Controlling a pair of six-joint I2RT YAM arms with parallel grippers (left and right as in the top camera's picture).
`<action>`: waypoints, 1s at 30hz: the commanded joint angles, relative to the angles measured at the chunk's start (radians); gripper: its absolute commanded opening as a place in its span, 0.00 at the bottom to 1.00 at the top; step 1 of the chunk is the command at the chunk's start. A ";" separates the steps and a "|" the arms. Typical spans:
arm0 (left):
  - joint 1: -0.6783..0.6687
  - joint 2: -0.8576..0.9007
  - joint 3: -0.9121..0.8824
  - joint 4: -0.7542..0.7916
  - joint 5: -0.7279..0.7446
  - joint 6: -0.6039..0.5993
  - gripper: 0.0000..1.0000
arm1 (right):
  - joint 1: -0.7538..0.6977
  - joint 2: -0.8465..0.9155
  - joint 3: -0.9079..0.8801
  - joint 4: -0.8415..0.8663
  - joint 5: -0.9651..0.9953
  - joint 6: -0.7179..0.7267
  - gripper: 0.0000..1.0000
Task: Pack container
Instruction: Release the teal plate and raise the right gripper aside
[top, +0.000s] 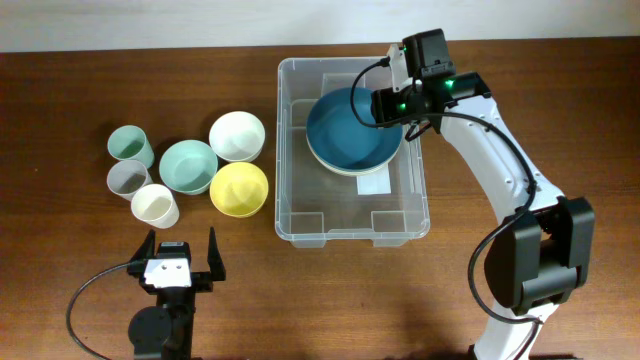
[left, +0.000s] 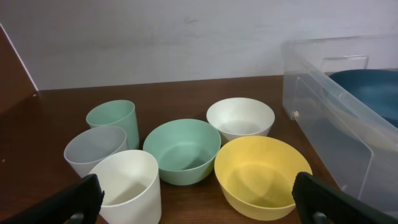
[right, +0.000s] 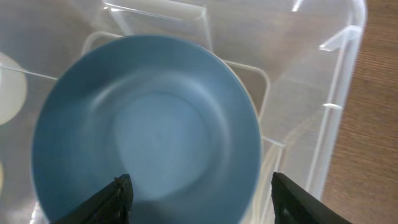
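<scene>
The right fingers (right: 200, 198) stood wide apart, holding nothing, over the blue bowl (right: 146, 130) inside the container (top: 300, 232) on the worktop (top: 80, 310). The left fingers (left: 199, 202) gaped empty too. Risk: a careless lift could snag the bowl's rim and tip it.
</scene>
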 joint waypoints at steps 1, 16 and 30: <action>-0.005 -0.004 -0.006 0.002 0.011 0.019 0.99 | 0.021 -0.024 0.058 -0.008 -0.036 0.007 0.67; -0.005 -0.004 -0.006 0.002 0.011 0.019 0.99 | -0.281 -0.202 0.227 -0.324 0.124 0.041 0.95; -0.005 -0.004 -0.006 0.002 0.011 0.019 0.99 | -0.457 -0.202 0.220 -0.369 0.121 0.040 0.99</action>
